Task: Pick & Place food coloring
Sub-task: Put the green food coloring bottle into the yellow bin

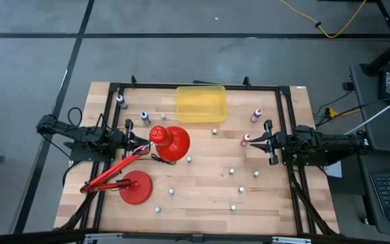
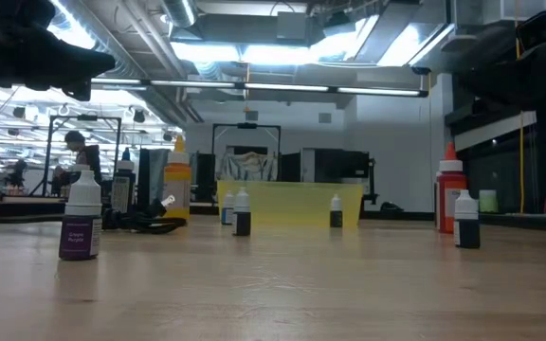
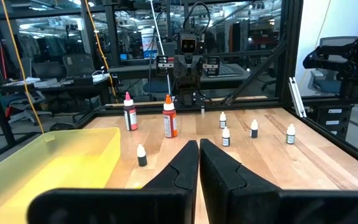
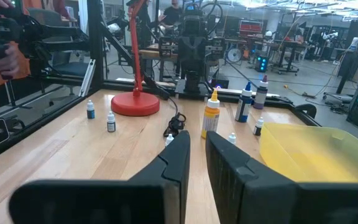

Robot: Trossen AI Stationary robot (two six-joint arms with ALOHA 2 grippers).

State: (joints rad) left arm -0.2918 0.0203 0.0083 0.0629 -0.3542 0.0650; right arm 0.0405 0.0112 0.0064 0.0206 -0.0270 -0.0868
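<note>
Looking down over the pale wooden table [image 1: 202, 203], I see both dark arms parked at opposite edges, facing each other across the boards. Over on the left side, the left gripper [image 1: 128, 137] sits with its two fingers pressed together, clenched on nothing, right beside the shade of the red desk lamp [image 1: 171, 142], whose round base rests nearer the front edge. Across from it, the right gripper [image 1: 254, 142] is slightly open, empty, with a taller red-capped bottle [image 1: 246, 139] standing just beside its tip. And the food coloring, those tiny pale-capped bottles [image 1: 231, 171], is scattered all over the tabletop: a handful dotted across the front half, one near the middle by the lamp shade, a couple toward the back. None is in either gripper. At the back centre sits the translucent yellow rectangular bin [image 1: 201, 104], and I cannot tell from above whether any bottle lies inside it. From table height, one little bottle with a purple label [image 2: 81, 225] stands close on the left, dark ones stand before the bin's front wall, and another dark bottle [image 2: 466, 220] waits off to the right beside a tall orange-capped bottle [image 2: 449, 196].
</note>
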